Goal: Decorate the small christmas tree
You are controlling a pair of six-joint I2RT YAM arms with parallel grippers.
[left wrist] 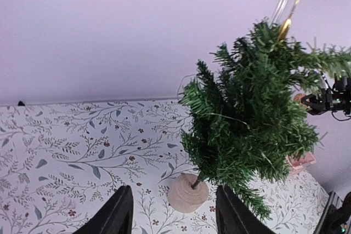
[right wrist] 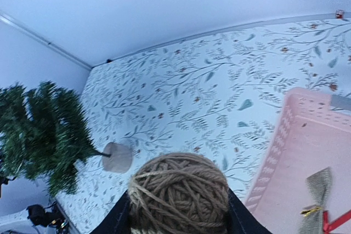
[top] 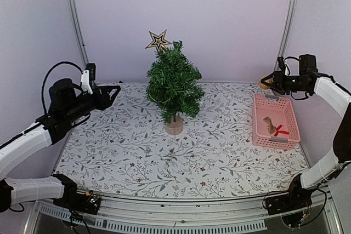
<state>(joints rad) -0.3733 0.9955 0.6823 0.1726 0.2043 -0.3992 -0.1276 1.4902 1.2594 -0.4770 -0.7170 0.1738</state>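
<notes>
The small christmas tree stands upright at the table's back centre on a round wooden base, with a gold star at its top. It also shows in the left wrist view and the right wrist view. My left gripper is open and empty, held in the air left of the tree; its fingers frame the wooden base. My right gripper is shut on a brown twine ball, held in the air above the pink basket's far end.
A pink basket sits at the right side of the table; it holds a burlap bow and a red ribbon. The table carries a floral-patterned cloth. Walls close off the back and sides.
</notes>
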